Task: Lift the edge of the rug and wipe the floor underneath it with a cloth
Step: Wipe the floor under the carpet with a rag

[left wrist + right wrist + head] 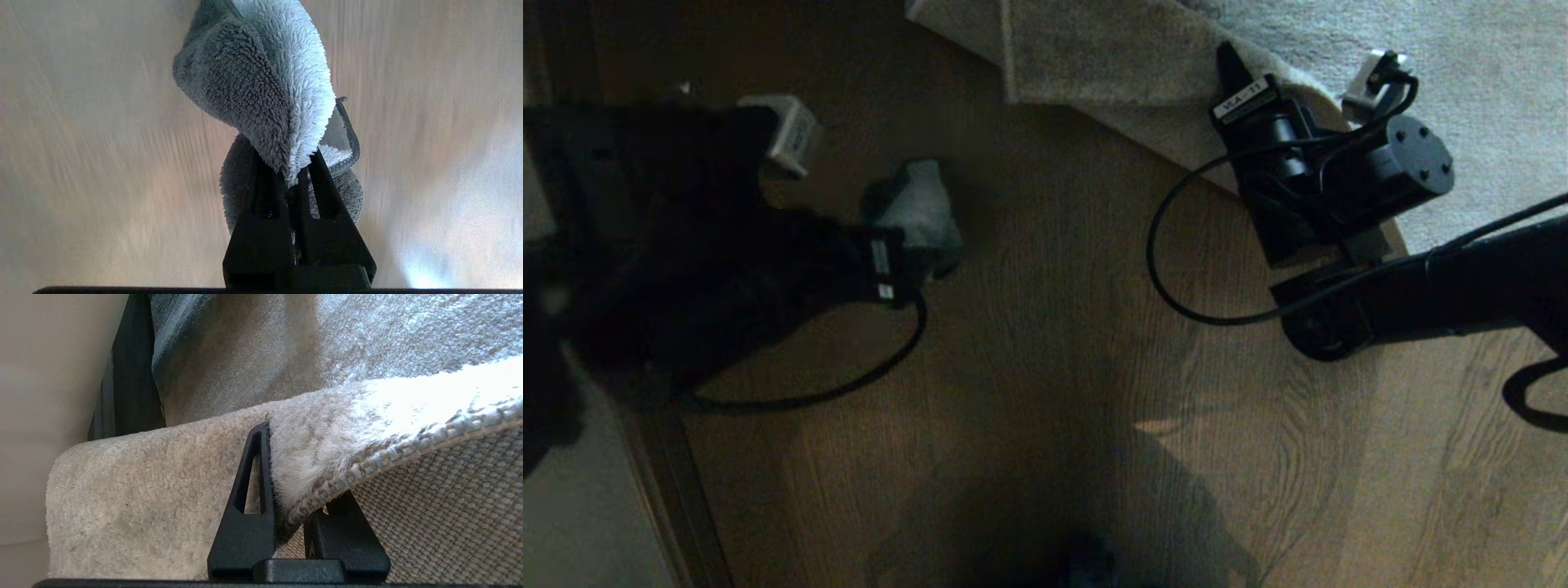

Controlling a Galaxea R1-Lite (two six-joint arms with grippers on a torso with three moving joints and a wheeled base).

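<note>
In the left wrist view my left gripper point(292, 161) is shut on the cloth point(265, 81), a fuzzy light-grey terry piece with a darker hem that bunches and hangs past the fingers over the floor point(81, 163). From the head view the same left gripper point(913, 257) holds the cloth point(923, 208) above the brown plank floor point(1054, 343), left of the rug. My right gripper point(294, 473) is shut on the rug edge point(367, 457), plush pile on one side and woven backing on the other. The head view shows that right gripper point(1233, 69) at the raised rug edge point(1176, 122).
The grey rug point(1462, 49) fills the far right corner. A dark strip point(678, 457) and a paler surface point(588, 506) run along the left side. A dark upright piece point(130, 375) stands beside a pale wall past the rug.
</note>
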